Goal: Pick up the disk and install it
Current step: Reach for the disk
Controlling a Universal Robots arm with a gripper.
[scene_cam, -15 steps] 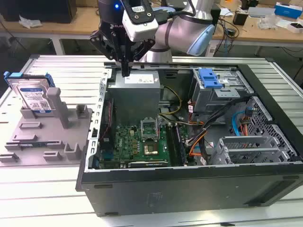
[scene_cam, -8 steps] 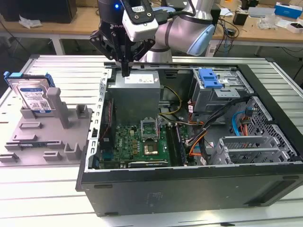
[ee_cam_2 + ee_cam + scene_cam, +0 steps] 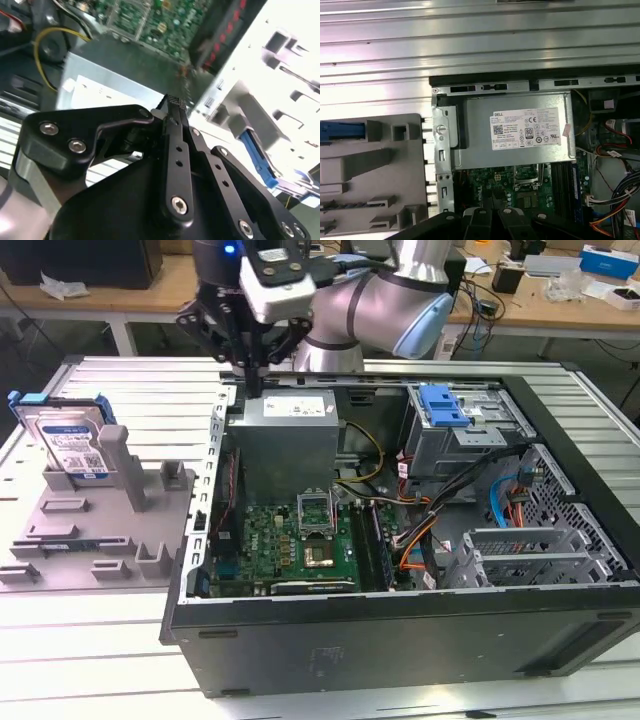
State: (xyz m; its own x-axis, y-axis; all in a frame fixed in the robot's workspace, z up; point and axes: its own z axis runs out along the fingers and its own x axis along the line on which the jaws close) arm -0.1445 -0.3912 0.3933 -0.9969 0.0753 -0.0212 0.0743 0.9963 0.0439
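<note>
In the exterior view the pincer (image 3: 252,380) is seen at the upper middle, held over the rear edge of the open case (image 3: 400,630), just beside the power supply (image 3: 285,430) — its fingers are drawn together and nothing is gripped between them. The disk (image 3: 72,440) is propped on edge in a grey fixture (image 3: 110,530) on the worktop (image 3: 150,380) at the exterior view's left — well apart from the pincer.

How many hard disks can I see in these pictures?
1. The disk stands on its edge in the grey holder at the exterior view's left, outside the computer case. More may be hidden inside the drive bays.
</note>
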